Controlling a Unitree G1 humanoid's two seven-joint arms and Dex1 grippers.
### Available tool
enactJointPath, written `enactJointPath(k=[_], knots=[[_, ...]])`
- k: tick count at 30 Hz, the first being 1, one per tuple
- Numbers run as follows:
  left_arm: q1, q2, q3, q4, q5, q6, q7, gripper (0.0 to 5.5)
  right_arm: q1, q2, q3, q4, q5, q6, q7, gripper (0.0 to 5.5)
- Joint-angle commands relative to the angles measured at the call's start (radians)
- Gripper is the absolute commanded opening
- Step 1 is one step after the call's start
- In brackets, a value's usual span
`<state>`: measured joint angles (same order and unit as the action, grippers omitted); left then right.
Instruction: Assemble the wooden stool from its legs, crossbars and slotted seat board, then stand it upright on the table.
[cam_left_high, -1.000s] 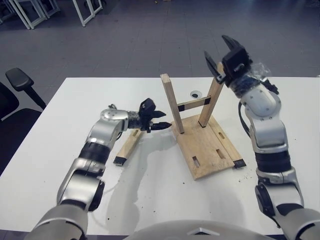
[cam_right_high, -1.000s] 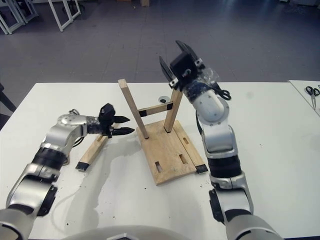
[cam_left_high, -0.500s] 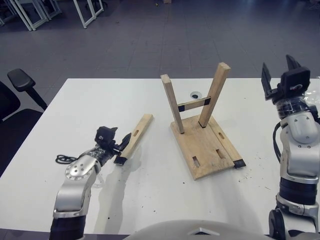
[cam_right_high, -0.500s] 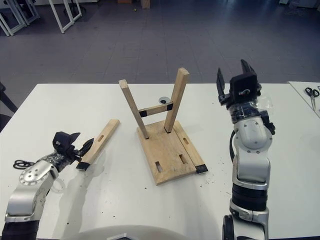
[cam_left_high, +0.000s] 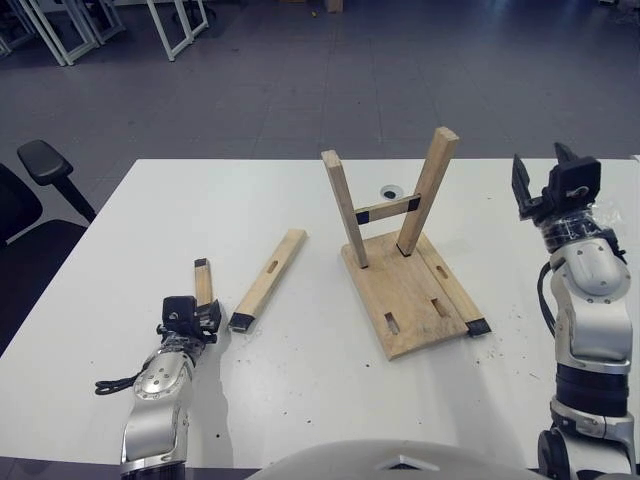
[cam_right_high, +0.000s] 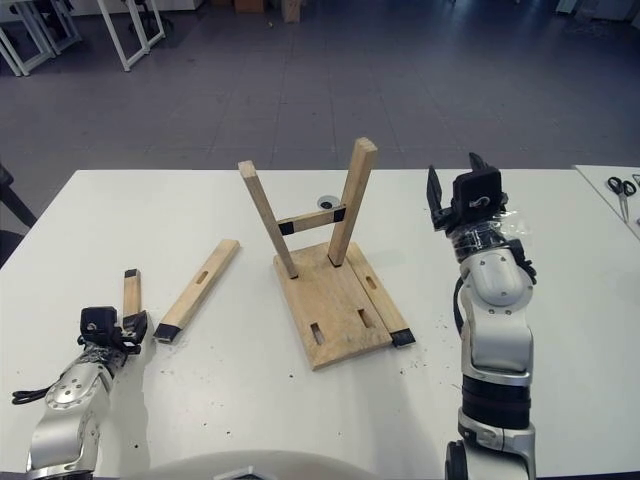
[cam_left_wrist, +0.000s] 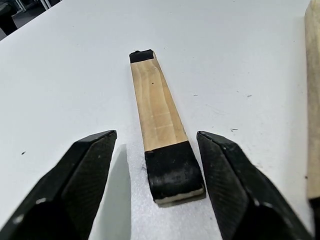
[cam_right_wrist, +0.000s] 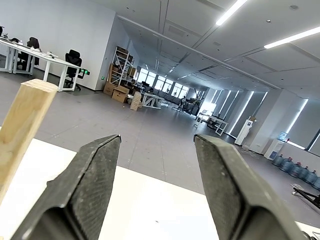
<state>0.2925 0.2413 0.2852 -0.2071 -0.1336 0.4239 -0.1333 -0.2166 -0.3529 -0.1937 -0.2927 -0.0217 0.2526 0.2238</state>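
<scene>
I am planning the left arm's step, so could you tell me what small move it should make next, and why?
Probably ease the left claw forward and close it on the near black end of the short crossbar. The claw is open, and the crossbar lies flat on the table just ahead, lined up between its fingers, not yet gripped.

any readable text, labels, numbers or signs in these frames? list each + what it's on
No text can be read anywhere.
Seat board, loose leg, crossbar: bare wood and black end tape, no print or numbers.
Green sign in the room behind, right wrist view: too small to read.
</scene>
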Motion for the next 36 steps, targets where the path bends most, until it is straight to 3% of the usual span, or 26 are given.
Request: enactJointPath(k=[1, 5, 7, 13, 17, 21, 26, 36], knots=[[-0.009, -0.026, 0.032, 0.035, -0.046, 0.102, 0.015, 2.33, -0.007, -0.006, 0.005, -0.003, 0.013, 0.022, 0.001, 2.71], [-0.033, -0.014, 0.015, 0.010, -0.047, 0.192, 0.025, 1.75, -0.037, 0.013, 0.003, -0.034, 0.035, 0.016, -0.014, 2.71], [-0.047, -0.001, 0.006, 0.002, -0.028, 0.210, 0.033, 1.38, -0.051, 0.024, 0.003, -0.052, 0.065, 0.027, -0.011, 3.06], [-0.181, 0.036, 0.032, -0.047, 0.016, -0.021, 0.051, 1.31, -0.130, 0.105, -0.026, -0.139, 0.292, 0.186, -0.013, 4.15], [-0.302, 0.061, -0.028, -0.103, -0.040, -0.227, -0.080, 1.31, -0.123, 0.180, -0.050, -0.186, 0.688, 0.458, 0.040, 4.18], [-0.439, 0.089, -0.113, -0.174, -0.132, -0.286, -0.240, 1.31, -0.155, 0.189, -0.092, -0.195, 0.964, 0.604, 0.005, 4.18], [-0.566, 0.115, -0.215, -0.231, -0.177, -0.251, -0.335, 1.31, -0.187, 0.168, -0.083, -0.166, 1.113, 0.667, -0.037, 4.18], [-0.546, 0.156, -0.398, -0.178, -0.121, -0.332, -0.512, 1.31, -0.253, 0.197, -0.046, -0.136, 1.391, 0.647, -0.118, 4.18]])
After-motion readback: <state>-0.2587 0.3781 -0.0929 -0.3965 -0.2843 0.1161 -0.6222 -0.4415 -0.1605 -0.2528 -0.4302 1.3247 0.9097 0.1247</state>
